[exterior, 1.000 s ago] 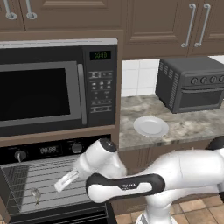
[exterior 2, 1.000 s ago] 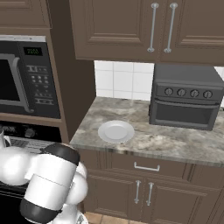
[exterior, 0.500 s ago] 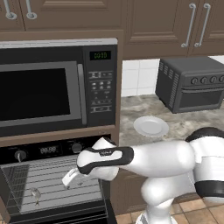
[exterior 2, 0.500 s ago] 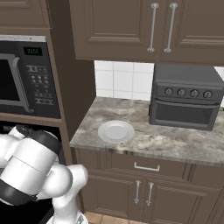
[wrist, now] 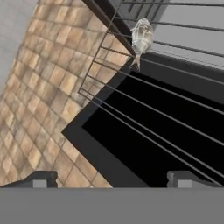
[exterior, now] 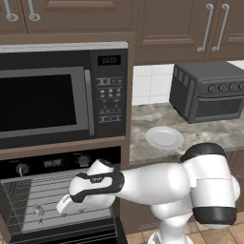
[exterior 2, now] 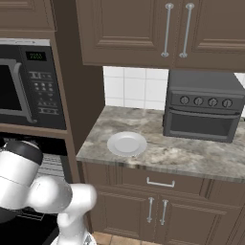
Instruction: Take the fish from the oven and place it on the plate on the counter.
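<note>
My claw (wrist: 111,178) is wide open and empty, reaching into the open oven (exterior: 52,190) below the microwave (exterior: 62,93). The fish (wrist: 141,38) lies on the wire rack (wrist: 166,100), near its front left corner, well apart from my fingertips (wrist: 40,179). From the left base view the fish (exterior: 38,211) sits just beside my hand. Tan floor tiles (wrist: 39,100) show beneath the rack. To the right, the mottled stone bench (exterior 2: 191,155) carries the white plate (exterior 2: 127,143) and a dark toaster oven (exterior 2: 205,105), under brown wall cabinets (exterior 2: 153,31) and white tiles (exterior 2: 131,88).
</note>
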